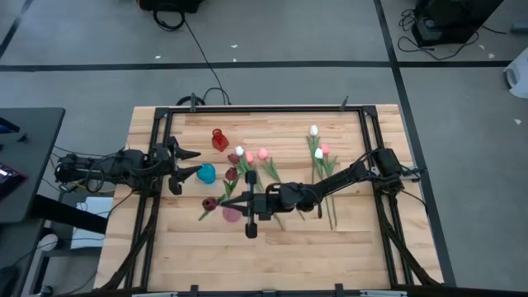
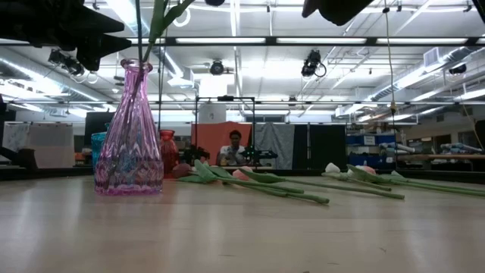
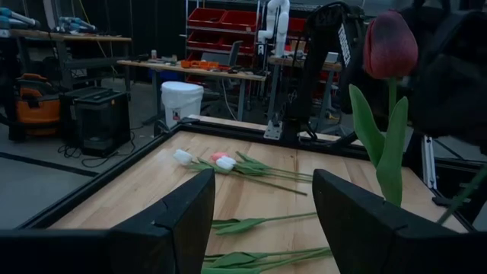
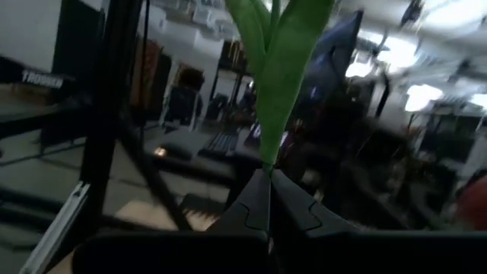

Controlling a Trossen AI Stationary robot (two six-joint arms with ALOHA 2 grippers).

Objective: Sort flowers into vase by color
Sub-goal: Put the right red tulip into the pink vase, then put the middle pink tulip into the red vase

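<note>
My right gripper [image 1: 225,203] hovers over the pink glass vase [image 2: 129,136] and is shut on a dark red tulip [image 3: 389,44]. The tulip stands about upright, and its stem [image 2: 139,38] runs down into the vase's mouth. My left gripper [image 1: 193,163] is open and empty at the table's left, next to the blue vase [image 1: 206,173]. Several white, pink and dark red tulips [image 1: 247,157] lie flat on the table behind the pink vase. Three more tulips [image 1: 320,148] lie to the right. My right gripper pinches the tulip between its two shut fingers at the green stem, just under the leaves [image 4: 266,164]. The fingers come level from the table's right and lie across the stem. The tulip is about upright, head up, its lower stem [image 2: 139,53] in the pink vase's neck.
A red vase [image 1: 219,139] stands behind the blue one, toward the far edge. A dark metal frame [image 1: 363,132] runs round the table. The near half of the tabletop [image 1: 280,256] is bare wood. A person [image 2: 235,144] sits in the room beyond the table.
</note>
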